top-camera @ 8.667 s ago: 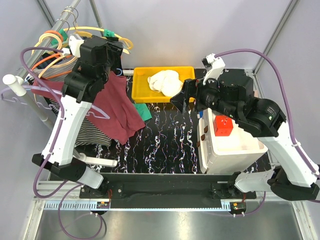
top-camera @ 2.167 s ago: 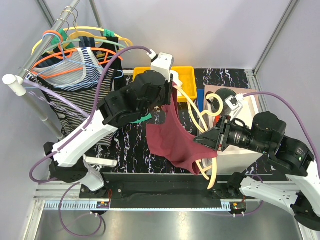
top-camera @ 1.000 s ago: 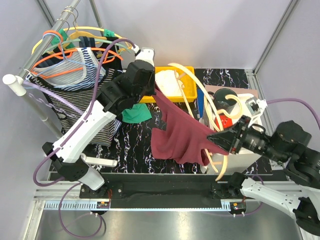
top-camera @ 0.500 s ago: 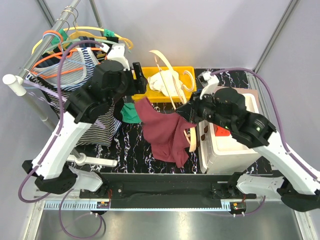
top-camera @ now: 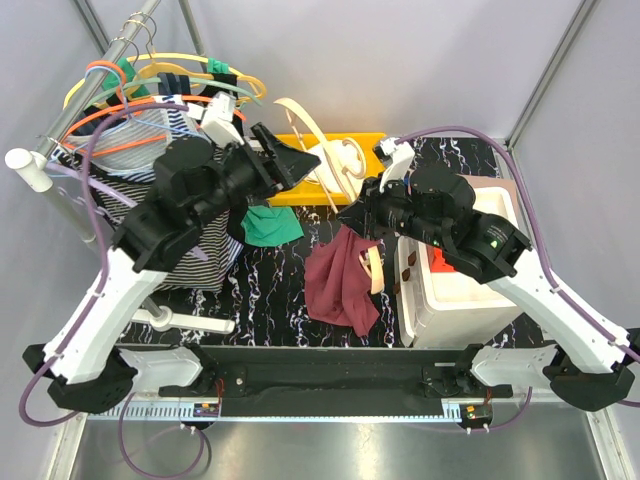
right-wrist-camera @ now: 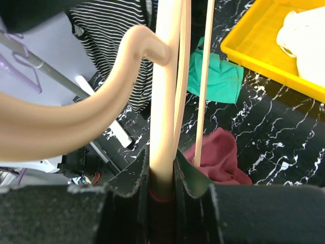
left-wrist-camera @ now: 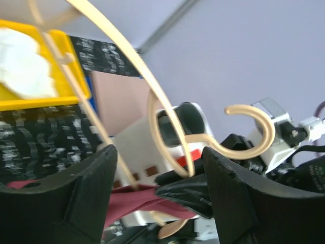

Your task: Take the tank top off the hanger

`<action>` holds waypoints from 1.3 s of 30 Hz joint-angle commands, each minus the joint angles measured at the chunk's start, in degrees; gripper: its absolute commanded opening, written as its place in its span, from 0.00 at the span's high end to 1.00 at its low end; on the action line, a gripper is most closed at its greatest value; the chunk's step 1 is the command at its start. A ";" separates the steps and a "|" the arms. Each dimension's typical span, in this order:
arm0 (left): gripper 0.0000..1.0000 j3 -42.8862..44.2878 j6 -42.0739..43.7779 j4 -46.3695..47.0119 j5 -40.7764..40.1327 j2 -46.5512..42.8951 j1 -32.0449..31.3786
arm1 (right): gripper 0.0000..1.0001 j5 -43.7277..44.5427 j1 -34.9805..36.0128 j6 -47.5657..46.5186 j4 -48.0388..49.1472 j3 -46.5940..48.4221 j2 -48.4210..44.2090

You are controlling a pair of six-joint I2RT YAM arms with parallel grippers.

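Right wrist: right jaws tight on hanger (right-wrist-camera: pixel 165 127); left jaws wide apart.

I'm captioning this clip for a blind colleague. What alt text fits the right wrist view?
The right gripper clamps a cream plastic hanger, whose hook curls off to the left. Beyond it are a bunched maroon tank top, a green cloth and a yellow bin holding white fabric, over a black marbled table.
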 commanded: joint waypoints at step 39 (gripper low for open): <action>1.00 13.64 -4.87 17.65 9.83 15.75 10.12 | 0.31 7.79 0.34 -4.68 4.51 -4.89 -0.81</action>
